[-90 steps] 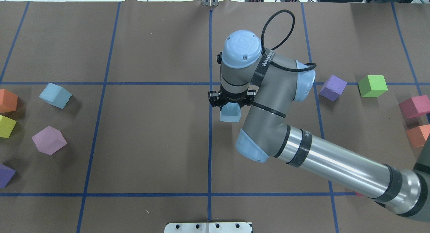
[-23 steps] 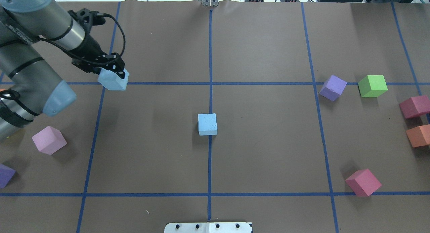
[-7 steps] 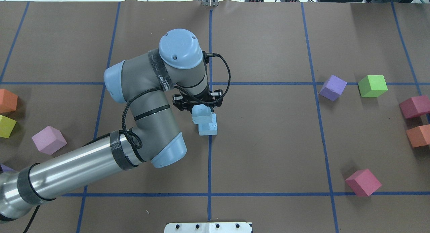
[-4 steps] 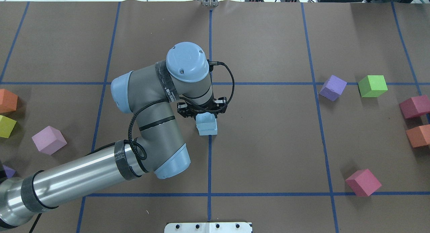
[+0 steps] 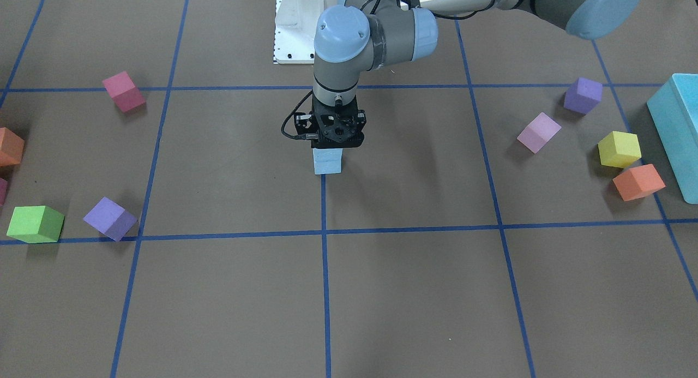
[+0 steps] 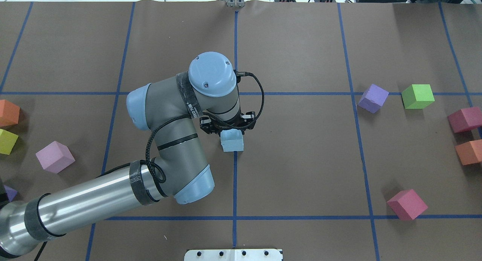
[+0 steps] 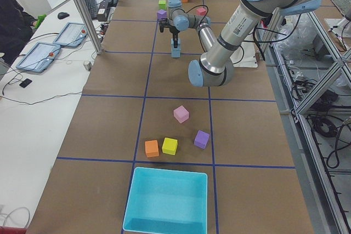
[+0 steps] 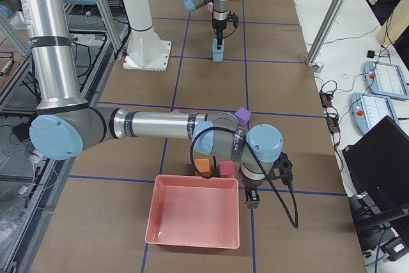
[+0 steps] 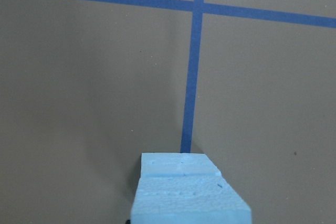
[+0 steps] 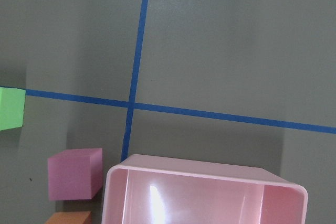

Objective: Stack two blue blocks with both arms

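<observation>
My left gripper (image 5: 329,149) is shut on one blue block (image 5: 328,155) and holds it straight over the other blue block (image 5: 328,169), which stands at the table's centre on the blue tape line. The two look aligned; I cannot tell whether they touch. From overhead the held block (image 6: 232,139) covers the lower one. In the left wrist view the held block (image 9: 189,203) fills the bottom edge and the lower block's top (image 9: 178,163) peeks out past it. My right gripper (image 8: 253,199) shows only in the exterior right view, beside a pink tray; I cannot tell whether it is open or shut.
Loose cubes lie at both table ends: purple (image 6: 372,98), green (image 6: 417,96), red (image 6: 407,204), pink (image 6: 55,156), yellow (image 6: 7,141), orange (image 6: 8,113). A large turquoise box (image 5: 676,132) stands at the robot's left end. A pink tray (image 8: 195,212) stands at its right end.
My left arm has carried the blue block from the far left to the centre. Over the last second the block shifted right and forward and came down over the central block.
</observation>
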Available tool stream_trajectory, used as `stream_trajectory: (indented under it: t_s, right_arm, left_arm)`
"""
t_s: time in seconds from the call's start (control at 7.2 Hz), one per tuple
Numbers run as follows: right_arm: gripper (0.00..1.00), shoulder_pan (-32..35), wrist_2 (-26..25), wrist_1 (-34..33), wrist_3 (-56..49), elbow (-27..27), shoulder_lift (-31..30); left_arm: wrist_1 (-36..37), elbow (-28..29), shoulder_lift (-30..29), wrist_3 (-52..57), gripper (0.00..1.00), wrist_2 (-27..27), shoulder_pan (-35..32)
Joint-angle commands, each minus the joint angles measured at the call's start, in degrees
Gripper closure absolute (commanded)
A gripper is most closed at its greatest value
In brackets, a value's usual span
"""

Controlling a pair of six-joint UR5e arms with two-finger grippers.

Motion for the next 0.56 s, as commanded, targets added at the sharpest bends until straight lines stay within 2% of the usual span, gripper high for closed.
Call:
stream_trajectory:
  t_s: [0.0, 0.42]
  right_arm:
    - [0.00, 0.00, -0.01, 0.00, 0.03, 0.00, 0.04]
    - [0.00, 0.00, -0.01, 0.00, 0.12, 0.00, 0.13]
  left_arm:
    - [0.00, -0.09, -0.06, 0.05, 0.03, 0.09, 0.01]
    - [0.00, -1.22, 0.12, 0.22, 0.02, -0.08, 0.01]
